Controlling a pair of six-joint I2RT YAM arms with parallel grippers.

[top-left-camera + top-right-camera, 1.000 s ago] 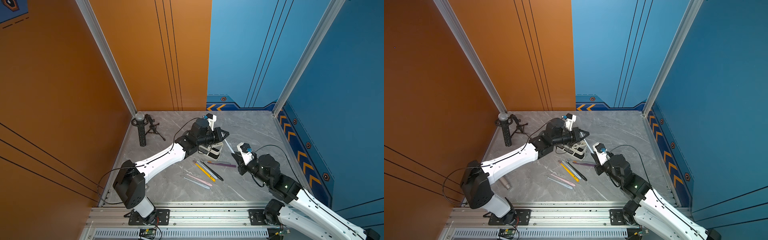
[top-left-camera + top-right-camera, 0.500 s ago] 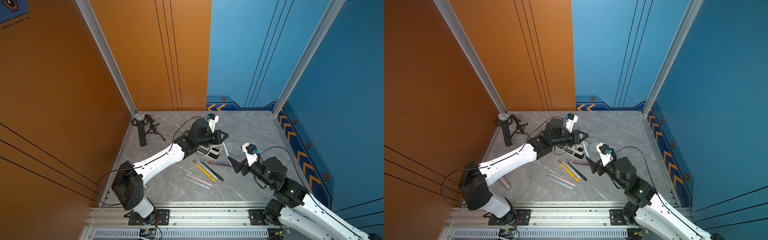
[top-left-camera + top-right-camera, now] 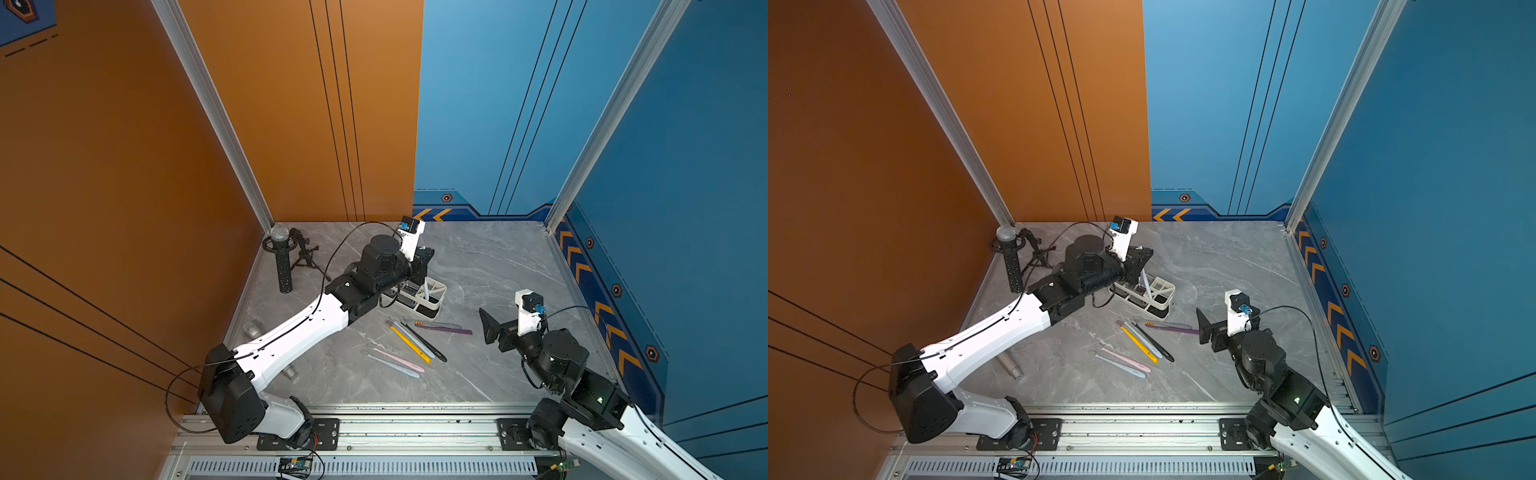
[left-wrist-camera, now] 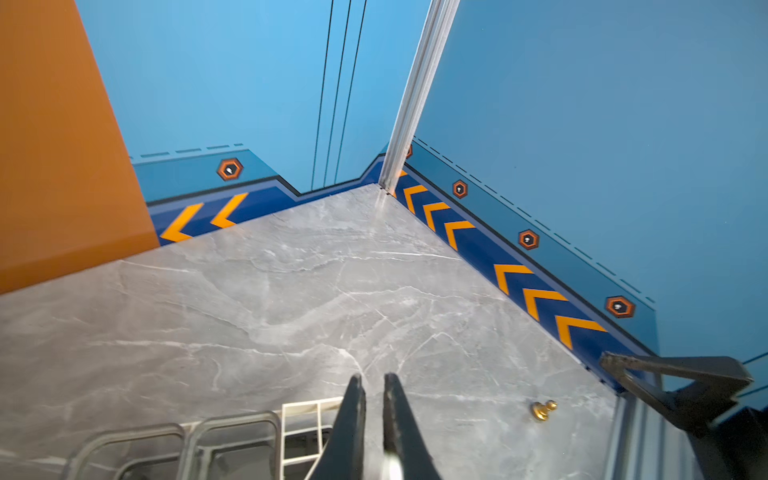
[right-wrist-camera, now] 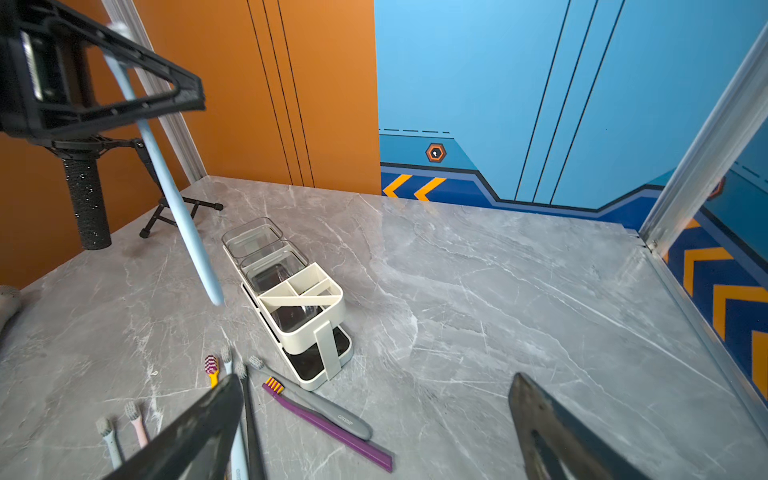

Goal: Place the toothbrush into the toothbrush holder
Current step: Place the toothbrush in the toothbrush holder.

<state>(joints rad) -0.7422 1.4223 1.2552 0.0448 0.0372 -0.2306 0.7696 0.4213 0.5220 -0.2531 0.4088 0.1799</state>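
My left gripper is shut on a light blue toothbrush, which hangs slanted with its lower end just over the toothbrush holder. The holder is a white caddy with two clear cups and a divided white compartment. In both top views the brush's end lies over that compartment; I cannot tell whether it is inside. In the left wrist view the fingers nearly meet above the holder's grid. My right gripper stands wide open and holds nothing, to the right of the holder.
Several toothbrushes lie in front of the holder: yellow, purple, grey, pink. A black microphone on a stand is at the back left. A small gold knob and a metal cylinder lie on the table.
My right gripper has opened, let go of the light blue toothbrush and drawn back to the front right. My left gripper has swung the brush down over the holder.
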